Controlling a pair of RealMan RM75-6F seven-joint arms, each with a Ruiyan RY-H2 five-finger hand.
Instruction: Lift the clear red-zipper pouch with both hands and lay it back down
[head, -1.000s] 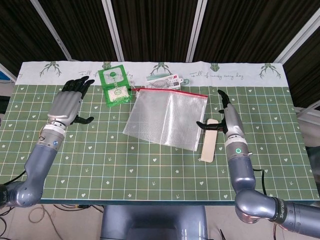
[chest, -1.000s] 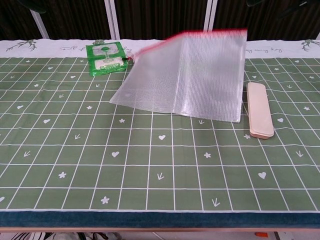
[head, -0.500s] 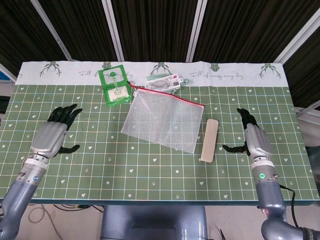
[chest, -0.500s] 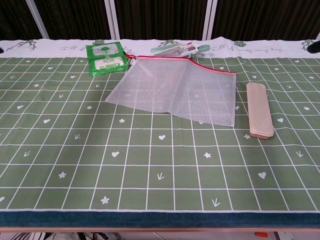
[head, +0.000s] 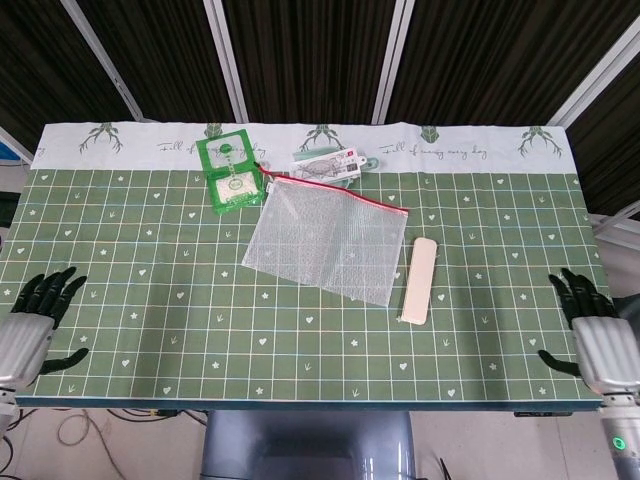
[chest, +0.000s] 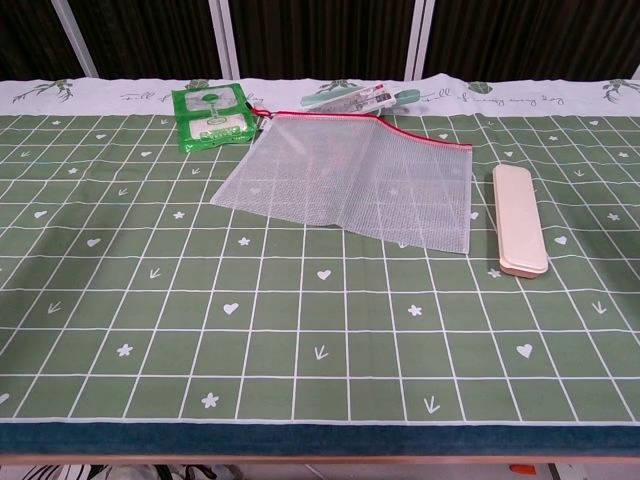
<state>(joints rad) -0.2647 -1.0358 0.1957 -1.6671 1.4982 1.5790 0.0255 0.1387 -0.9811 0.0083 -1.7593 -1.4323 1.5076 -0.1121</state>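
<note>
Left hand (head: 35, 330) sits at the near-left corner of the worktop (head: 200, 330), fingers spread, holding nothing; right hand (head: 598, 335) at the near-right corner, likewise empty with fingers apart. Both show only in the head view; the chest view shows neither. Both are well apart from the clear red-zipper pouch (head: 328, 240), which lies flat on the green grid cloth near the worktop's middle, red zipper edge toward the far side and slanted. Judgement: pouch looks laid down, so the task appears at or near its end. Neighbours: cream case (head: 420, 280) just beside the pouch's right edge, not clearly touching; green packet (head: 230, 173) near the zipper's left end; a carded item (head: 330, 163) just behind the zipper, possibly slightly under the pouch edge in the chest view, cannot tell for certain. Risks if another lift is attempted: the pouch is thin and limp, lying flush on the cloth, so fingers may slide over it and fail to get under an edge, or pinch the cloth with it. A reach from the right could nudge the cream case; a reach at the zipper's left end could drag the green packet or the carded item.
</note>
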